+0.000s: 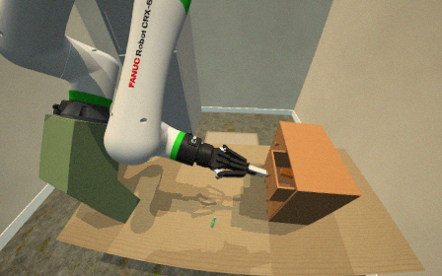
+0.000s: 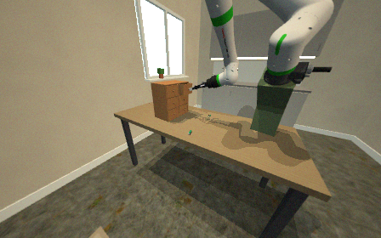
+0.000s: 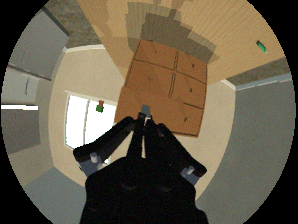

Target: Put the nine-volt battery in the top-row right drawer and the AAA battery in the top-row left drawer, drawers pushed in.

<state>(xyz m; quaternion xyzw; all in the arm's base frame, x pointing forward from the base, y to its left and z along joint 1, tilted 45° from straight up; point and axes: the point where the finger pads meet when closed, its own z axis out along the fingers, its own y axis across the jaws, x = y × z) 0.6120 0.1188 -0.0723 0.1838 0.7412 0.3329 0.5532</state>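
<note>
Pale wooden tabletop carries an orange-brown wooden chest, at three o'clock from above; its top-right drawer stands out, an orange block inside, whether the nine-volt I cannot tell; the black gripper has its fingers together, tips at that drawer's front; from above, a slim green cylinder, possibly the AAA, lies toward six o'clock.
</note>
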